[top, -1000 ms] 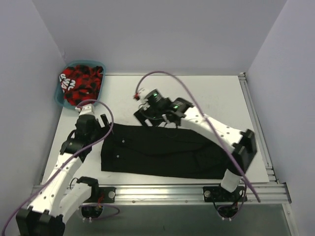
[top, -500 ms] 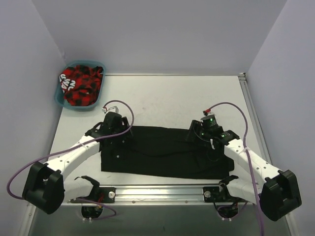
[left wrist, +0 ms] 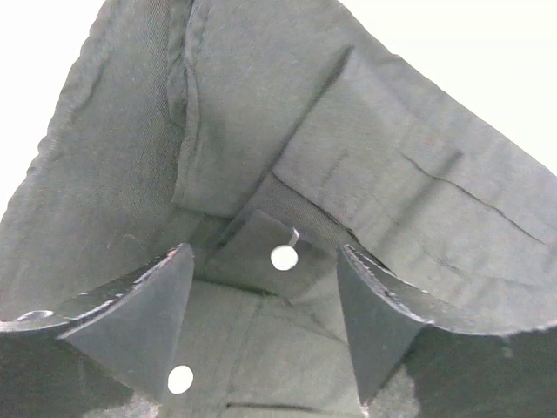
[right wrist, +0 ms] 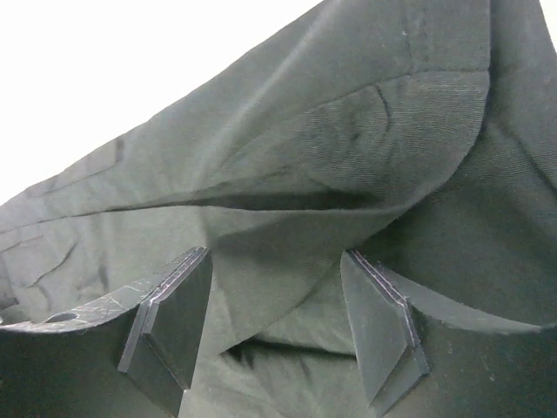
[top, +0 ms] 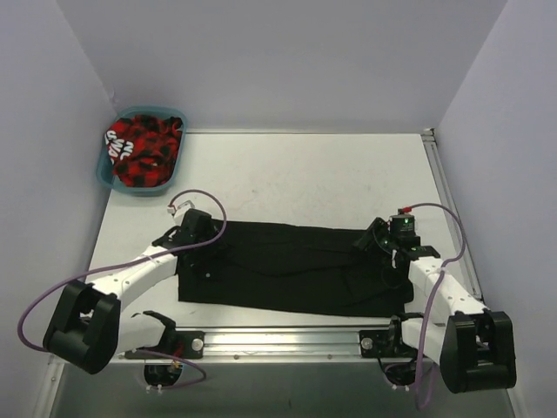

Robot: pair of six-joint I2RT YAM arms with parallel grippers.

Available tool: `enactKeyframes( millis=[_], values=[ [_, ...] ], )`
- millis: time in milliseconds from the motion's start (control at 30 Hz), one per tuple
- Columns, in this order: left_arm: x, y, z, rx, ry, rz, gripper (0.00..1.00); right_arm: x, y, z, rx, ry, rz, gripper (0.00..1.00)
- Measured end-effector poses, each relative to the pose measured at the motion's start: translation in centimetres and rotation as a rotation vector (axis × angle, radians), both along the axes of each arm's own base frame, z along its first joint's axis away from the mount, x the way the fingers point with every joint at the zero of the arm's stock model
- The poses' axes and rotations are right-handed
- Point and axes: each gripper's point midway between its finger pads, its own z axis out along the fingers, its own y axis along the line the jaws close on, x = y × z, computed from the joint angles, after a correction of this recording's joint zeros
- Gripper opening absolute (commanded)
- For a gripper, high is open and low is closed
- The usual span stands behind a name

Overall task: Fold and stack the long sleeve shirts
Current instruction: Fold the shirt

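— Where do we log the plain black cloth long sleeve shirt (top: 296, 270)?
— Spread flat on the white counter (top: 296, 170), near edge. Left claw (left wrist: 265, 257) spread wide over a small pale round button (left wrist: 284, 258); right claw (right wrist: 277, 257) part open over a crease (right wrist: 287, 200).
— Touching the cloth?
— We can't tell, view's too close.

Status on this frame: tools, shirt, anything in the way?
Left tool open over black shirt's buttoned end. Right tool part open over a fold, other end. Shirt flat; teal basket far corner, nothing blocking.
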Motion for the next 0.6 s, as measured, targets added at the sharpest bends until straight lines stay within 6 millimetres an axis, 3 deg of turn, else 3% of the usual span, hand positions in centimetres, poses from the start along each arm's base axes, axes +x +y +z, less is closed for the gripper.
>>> enactKeyframes(
  millis=[100,200,267,367,500,533,600],
  values=[
    [0.0,-0.2,1.7,-0.001,-0.04,-0.019,0.81,0.5,0.3,1.9,0.01,-0.042,0.022,0.61],
    [0.3,-2.1,4.6,-0.025,-0.105,-0.087,0.79,1.5,1.4,5.2,0.051,-0.138,0.061,0.59],
    [0.2,-4.9,6.9,-0.064,-0.16,-0.172,0.77,1.8,3.0,7.3,0.092,-0.209,0.107,0.57],
    [-1.5,-10.5,9.5,-0.147,-0.225,-0.336,0.72,1.7,6.5,9.4,0.166,-0.286,0.201,0.55],
    [-4.0,-16.3,9.9,-0.198,-0.223,-0.498,0.63,0.9,10.4,9.7,0.222,-0.293,0.298,0.54],
    [-4.3,-17.5,9.4,-0.197,-0.214,-0.525,0.56,0.6,11.1,9.4,0.229,-0.284,0.316,0.54],
    [-4.6,-19.2,8.3,-0.193,-0.2,-0.558,0.53,0.5,11.9,9.0,0.242,-0.274,0.33,0.54]
  ],
)
